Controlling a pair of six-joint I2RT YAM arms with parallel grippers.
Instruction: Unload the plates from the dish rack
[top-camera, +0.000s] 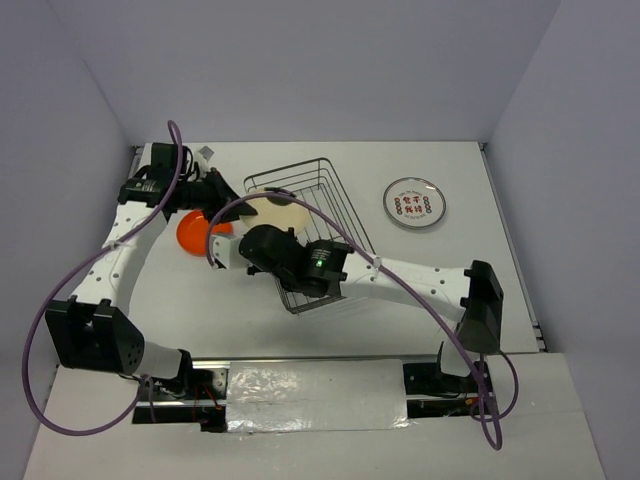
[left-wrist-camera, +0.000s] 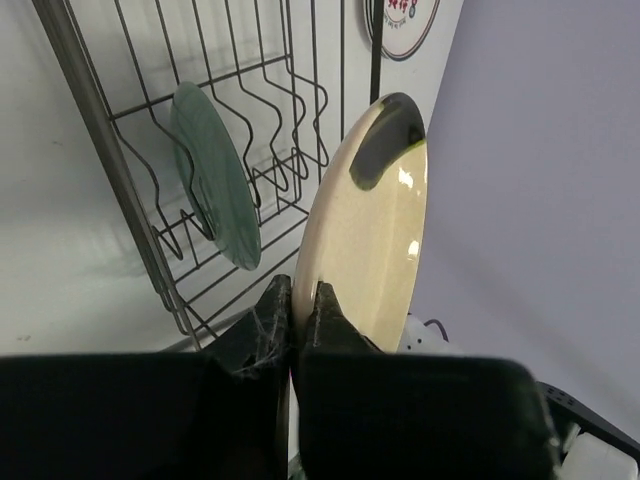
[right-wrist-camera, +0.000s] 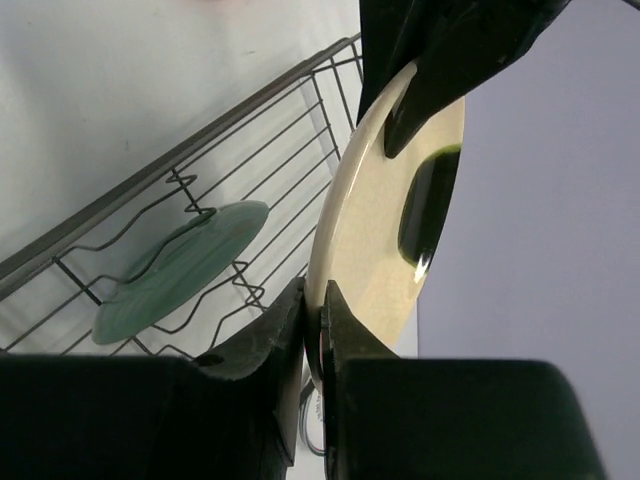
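Your left gripper (left-wrist-camera: 303, 295) and right gripper (right-wrist-camera: 312, 295) both pinch shut on opposite rims of the cream plate (left-wrist-camera: 370, 240), held on edge just above the dish rack (left-wrist-camera: 112, 160), so pulling before one releases could twist it loose and drop it.

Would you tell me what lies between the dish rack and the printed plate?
Only bare table separates dish rack and printed plate, per the top view.

Red characters mark the white plate (top-camera: 412, 203), too small to read.
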